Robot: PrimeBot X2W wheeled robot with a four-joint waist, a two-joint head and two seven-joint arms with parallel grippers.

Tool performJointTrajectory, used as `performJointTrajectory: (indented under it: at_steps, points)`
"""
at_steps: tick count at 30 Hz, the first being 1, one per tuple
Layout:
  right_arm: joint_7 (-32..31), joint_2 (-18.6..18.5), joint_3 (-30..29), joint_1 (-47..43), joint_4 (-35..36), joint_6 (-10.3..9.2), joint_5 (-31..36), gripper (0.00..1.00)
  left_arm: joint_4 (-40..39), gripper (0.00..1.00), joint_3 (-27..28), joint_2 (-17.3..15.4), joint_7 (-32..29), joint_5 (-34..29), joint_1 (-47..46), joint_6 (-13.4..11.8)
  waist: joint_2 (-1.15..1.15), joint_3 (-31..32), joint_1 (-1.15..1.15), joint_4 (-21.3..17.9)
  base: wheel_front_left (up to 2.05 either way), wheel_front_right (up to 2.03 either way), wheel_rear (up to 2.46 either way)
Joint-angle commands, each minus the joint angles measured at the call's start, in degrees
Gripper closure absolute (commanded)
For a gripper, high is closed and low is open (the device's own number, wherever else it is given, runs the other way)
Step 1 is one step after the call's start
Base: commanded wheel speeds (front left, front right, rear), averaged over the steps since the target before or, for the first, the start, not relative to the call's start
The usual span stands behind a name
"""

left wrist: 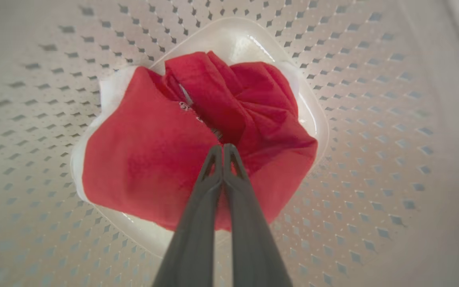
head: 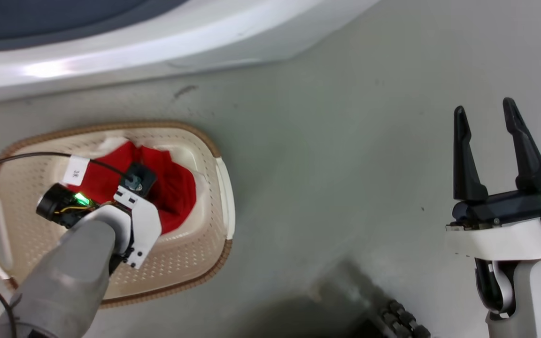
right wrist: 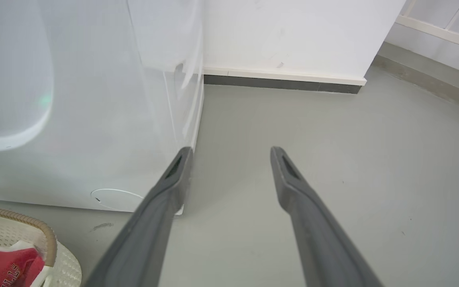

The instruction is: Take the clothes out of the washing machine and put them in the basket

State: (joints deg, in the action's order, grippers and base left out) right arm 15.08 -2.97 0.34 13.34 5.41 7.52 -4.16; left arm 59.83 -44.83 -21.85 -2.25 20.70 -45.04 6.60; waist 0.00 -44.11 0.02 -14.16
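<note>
The red clothes (head: 176,188) lie bunched in the bottom of the cream basket (head: 111,126), which stands on the floor before the washing machine (head: 111,51). My left arm reaches down into the basket. In the left wrist view my left gripper (left wrist: 222,148) is shut, its tips above the folds of the clothes (left wrist: 146,159) at the basket's bottom. My right gripper (head: 484,107) hangs open over bare floor at the right, holding nothing. The right wrist view shows the right gripper (right wrist: 231,149) facing the machine's corner (right wrist: 94,119), with the basket (right wrist: 26,223) and clothes (right wrist: 2,267) at lower left.
Grey floor stretches right of the basket. A white wall with a dark skirting board (right wrist: 281,75) stands behind the machine. A dark treaded part of my base (head: 402,319) shows at the bottom. A black cable (head: 17,157) trails over the basket's left side.
</note>
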Motion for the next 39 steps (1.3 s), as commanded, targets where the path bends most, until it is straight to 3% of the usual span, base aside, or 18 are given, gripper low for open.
performJointTrajectory:
  at_steps: [1,9,10,11,20,31,34,39]
  points:
    - [0.14,0.17,0.02,1.61,0.32,-0.06,-0.30,0.00,2.34,1.00,-0.80,-0.07,-0.86,-0.86,-1.65,0.12,0.00,-3.80,-0.02,-1.69,0.00,0.00,0.00]
    - [0.14,0.16,0.43,2.95,0.13,-0.06,-0.88,0.00,11.13,1.00,-1.76,3.56,-3.16,-0.40,-6.13,0.21,0.00,-6.44,-0.02,-2.20,0.00,0.00,0.00]
    - [0.14,0.16,0.55,3.11,0.01,-0.06,-0.82,0.00,11.54,0.57,-1.79,3.72,-3.22,-0.34,-6.24,0.25,0.00,-6.26,-0.02,-2.08,0.00,0.00,0.00]
    - [0.14,0.16,0.66,3.25,-0.05,-0.06,-0.76,0.00,11.89,0.00,-1.61,4.01,-3.17,0.01,-6.24,0.25,0.00,-5.99,-0.02,-1.91,0.00,0.00,0.00]
    - [0.14,0.13,0.91,1.57,-1.08,-0.06,1.13,0.00,13.20,0.00,1.42,8.19,1.44,4.55,-3.43,0.17,0.00,1.22,-0.02,1.46,0.00,0.00,0.00]
    - [0.14,0.12,1.27,-4.21,-2.90,-0.06,3.33,0.00,11.93,0.00,4.36,11.64,16.26,8.41,2.43,-0.43,0.00,15.17,-0.02,5.48,0.00,0.00,0.00]
    - [0.14,0.12,1.18,-6.04,-3.40,-0.06,3.79,0.00,9.03,0.00,6.11,11.31,17.38,9.29,4.20,-1.68,0.00,18.44,-0.02,6.44,0.00,0.00,0.00]
    - [0.14,0.12,1.13,-8.62,-3.78,-0.06,4.34,0.00,-5.27,0.00,11.71,8.46,17.42,7.95,10.35,-5.50,0.00,23.05,-0.02,7.86,0.00,0.00,0.00]
